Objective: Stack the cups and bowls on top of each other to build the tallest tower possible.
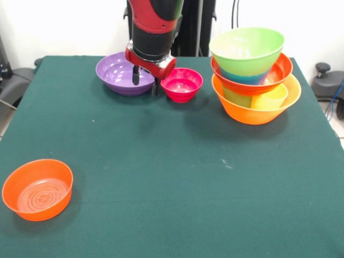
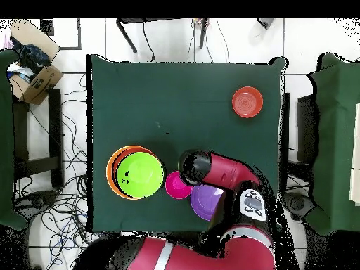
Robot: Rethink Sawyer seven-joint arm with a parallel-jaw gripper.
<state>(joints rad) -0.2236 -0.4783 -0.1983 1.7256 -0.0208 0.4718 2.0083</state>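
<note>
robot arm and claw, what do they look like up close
The arm is a thick round tube in glossy red with black sections. A red collar sits at its lower end, and from it hang the claw's short dark fingers. The overhead view shows a white panel with dark buttons on the arm.

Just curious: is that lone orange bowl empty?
Empty: the small orange bowl sits upright, its ridged bottom bare in the front view.
</note>
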